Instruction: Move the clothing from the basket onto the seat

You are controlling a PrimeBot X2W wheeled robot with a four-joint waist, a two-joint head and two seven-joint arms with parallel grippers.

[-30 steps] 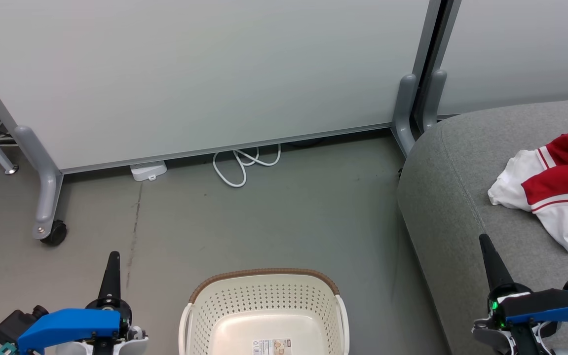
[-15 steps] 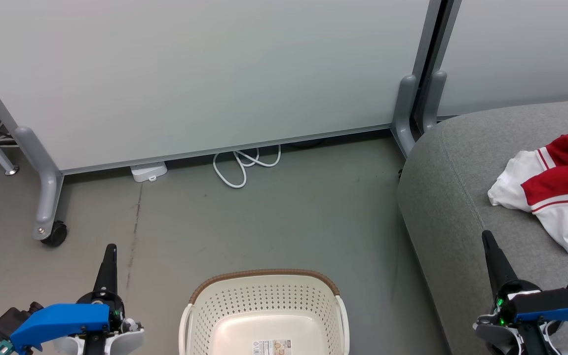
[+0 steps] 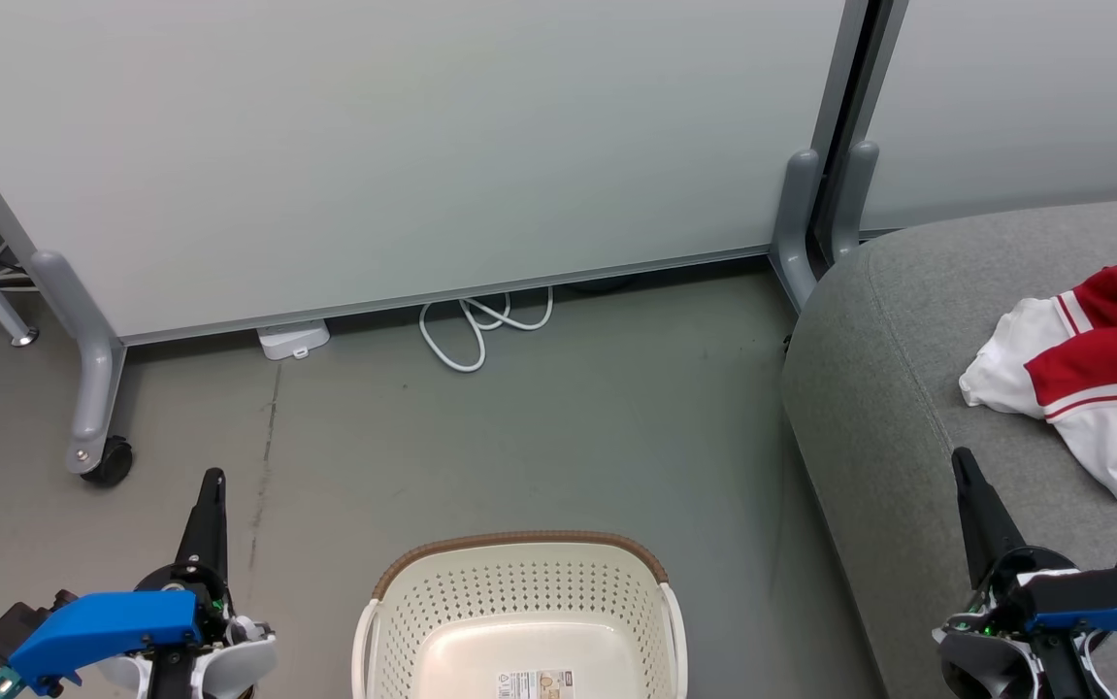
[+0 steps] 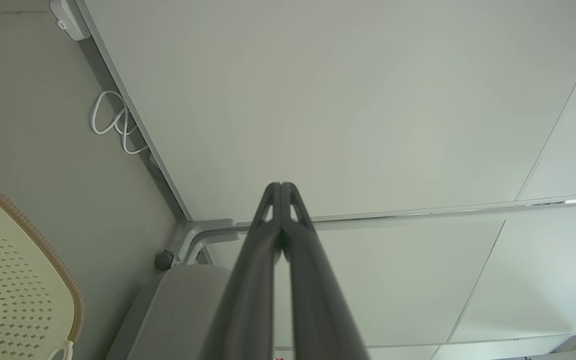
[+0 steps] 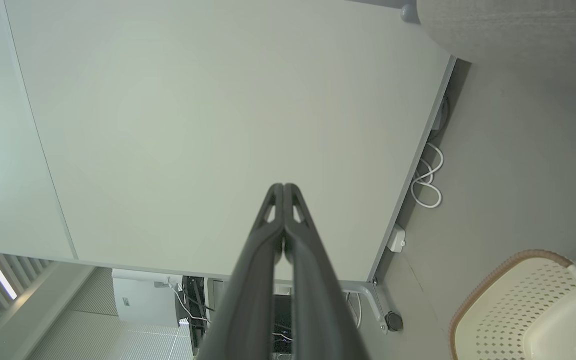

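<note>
At the lower left of the head view the left gripper (image 3: 214, 481) points up the frame over bare floor, its two dark fingers pressed together and holding nothing (its wrist view shows the tips meeting). At bottom centre the basket (image 3: 519, 537) stands on the floor between the arms. The part of its inside that shows is bare apart from a label, and its near end is cut off by the frame. At the lower right the right gripper (image 3: 961, 462) is likewise closed and empty, its tip showing against the seat (image 3: 878, 388). The clothing (image 3: 1092, 379) lies on the seat, up and right of that gripper and apart from it, running off the right edge. The right arm is much the nearer.
</note>
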